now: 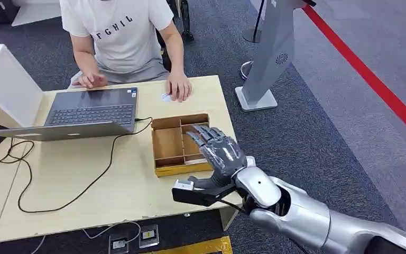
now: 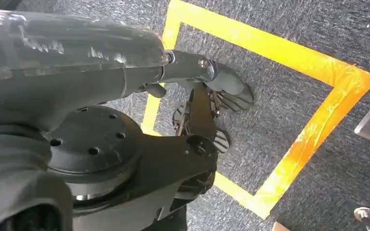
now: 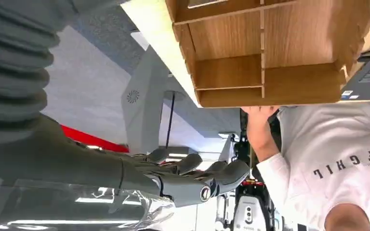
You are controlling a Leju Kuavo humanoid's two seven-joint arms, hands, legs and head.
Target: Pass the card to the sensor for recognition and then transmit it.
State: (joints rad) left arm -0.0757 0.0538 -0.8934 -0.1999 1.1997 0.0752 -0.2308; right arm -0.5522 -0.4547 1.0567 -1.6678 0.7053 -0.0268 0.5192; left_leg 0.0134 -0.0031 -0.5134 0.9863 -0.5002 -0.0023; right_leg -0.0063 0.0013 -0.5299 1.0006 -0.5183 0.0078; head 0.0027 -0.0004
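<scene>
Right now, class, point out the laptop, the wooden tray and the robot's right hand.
laptop (image 1: 92, 113), head view, keyboard.
wooden tray (image 1: 157, 147), head view, left wall.
right hand (image 1: 219, 151), head view, back of the hand.

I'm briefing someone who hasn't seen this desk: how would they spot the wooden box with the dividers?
Start at the light wooden table where a person sits behind an open grey laptop. To the laptop's right, near the table's right edge, lies the wooden box, with the right hand over its right side. It is the one shallow, open-topped tray split into compartments.
</scene>
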